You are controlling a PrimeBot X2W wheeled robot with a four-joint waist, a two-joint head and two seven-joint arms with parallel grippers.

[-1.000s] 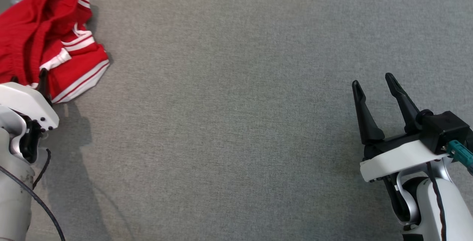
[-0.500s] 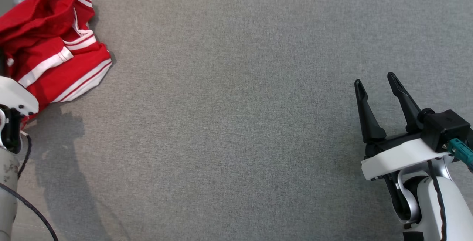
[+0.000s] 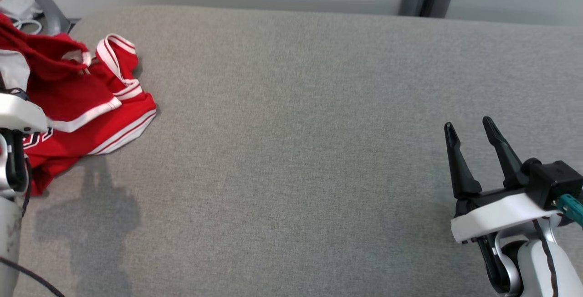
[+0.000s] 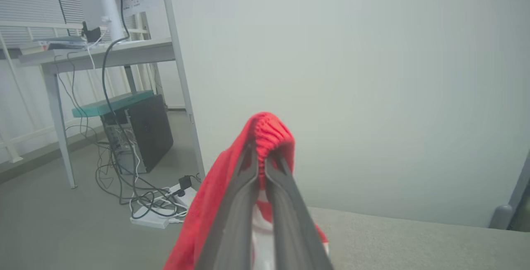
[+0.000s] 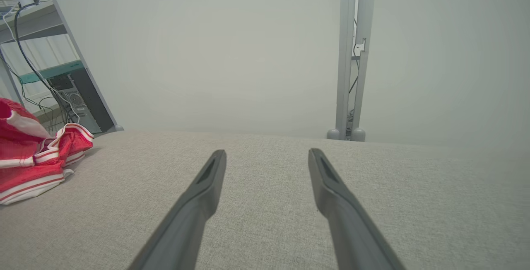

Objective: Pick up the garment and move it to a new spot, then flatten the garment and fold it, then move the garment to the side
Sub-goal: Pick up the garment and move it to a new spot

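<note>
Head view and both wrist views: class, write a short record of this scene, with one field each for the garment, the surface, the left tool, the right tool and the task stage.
garment: red with white stripes, crumpled at the left end of the surface
surface: grey fabric-covered top
left tool: shut on a fold of the garment, with that fold raised off the surface
right tool: open, holding nothing, over the right side of the surface
task stage: garment gripped, not yet flattened or folded
</note>
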